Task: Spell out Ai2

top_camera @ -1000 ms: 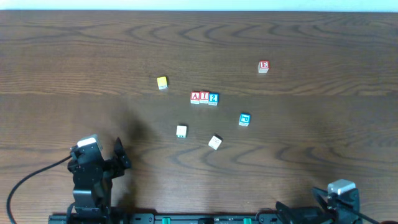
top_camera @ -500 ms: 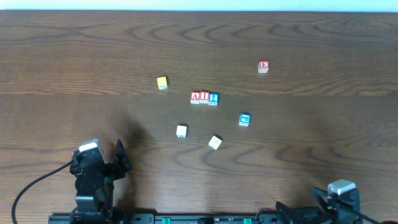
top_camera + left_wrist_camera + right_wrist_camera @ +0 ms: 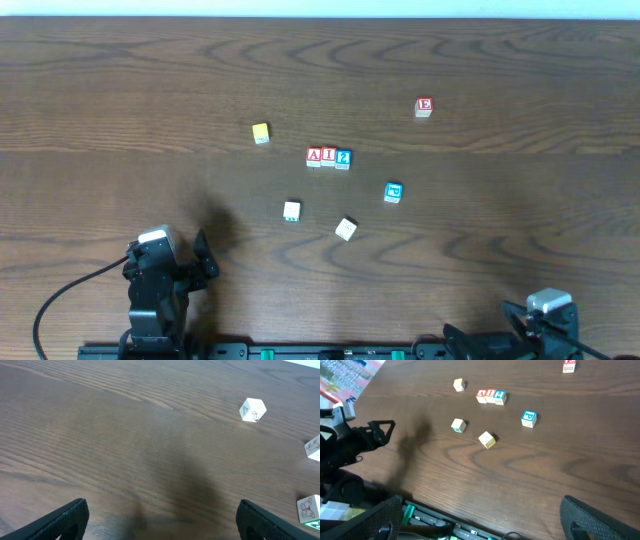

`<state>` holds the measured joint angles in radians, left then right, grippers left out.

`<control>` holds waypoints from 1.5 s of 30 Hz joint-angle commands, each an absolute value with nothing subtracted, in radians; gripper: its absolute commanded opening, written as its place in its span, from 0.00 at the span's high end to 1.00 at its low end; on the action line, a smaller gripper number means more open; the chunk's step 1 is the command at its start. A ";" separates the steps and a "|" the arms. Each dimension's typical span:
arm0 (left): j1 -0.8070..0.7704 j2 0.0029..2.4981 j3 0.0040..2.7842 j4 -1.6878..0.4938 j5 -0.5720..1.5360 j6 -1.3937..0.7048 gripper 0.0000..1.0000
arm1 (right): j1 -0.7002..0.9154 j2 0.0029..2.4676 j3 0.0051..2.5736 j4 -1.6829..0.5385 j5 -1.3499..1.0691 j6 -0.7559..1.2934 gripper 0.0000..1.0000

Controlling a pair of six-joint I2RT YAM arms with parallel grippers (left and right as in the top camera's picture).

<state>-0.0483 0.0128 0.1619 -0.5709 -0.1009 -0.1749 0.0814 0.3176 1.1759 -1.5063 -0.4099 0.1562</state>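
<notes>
The red "A" cube (image 3: 314,156), the red "I" cube (image 3: 328,156) and the blue "2" cube (image 3: 343,158) stand touching in a row at the table's middle. The row also shows in the right wrist view: the "A" (image 3: 481,395), the "I" (image 3: 490,395), the "2" (image 3: 500,397). My left gripper (image 3: 200,262) is open and empty at the front left, far from the row; its jaws (image 3: 162,522) are wide apart over bare wood. My right gripper (image 3: 485,520) is open and empty at the front right edge.
A red "E" cube (image 3: 424,107) lies back right, a blue "P"-like cube (image 3: 393,192) right of the row, a yellow cube (image 3: 261,133) to its left, and two white cubes (image 3: 291,211) (image 3: 346,229) in front of it. A black rail (image 3: 450,527) runs along the front edge.
My left arm has drawn back toward the front edge and a little to the right. The cubes and the right arm have not moved.
</notes>
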 commanded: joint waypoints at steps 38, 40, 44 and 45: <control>-0.043 0.004 0.150 -0.568 -0.088 -0.149 0.05 | 0.071 0.167 0.981 -1.148 -0.093 -0.130 0.01; -0.043 0.004 0.150 -0.568 -0.088 -0.149 0.05 | 0.070 0.123 0.902 -1.108 -0.093 -0.163 0.01; -0.043 0.004 0.150 -0.568 -0.088 -0.149 0.05 | 0.064 0.038 0.709 -1.003 -0.093 -0.219 0.01; -0.043 0.004 0.150 -0.568 -0.088 -0.149 0.05 | 0.064 0.017 0.664 -0.979 -0.093 -0.231 0.00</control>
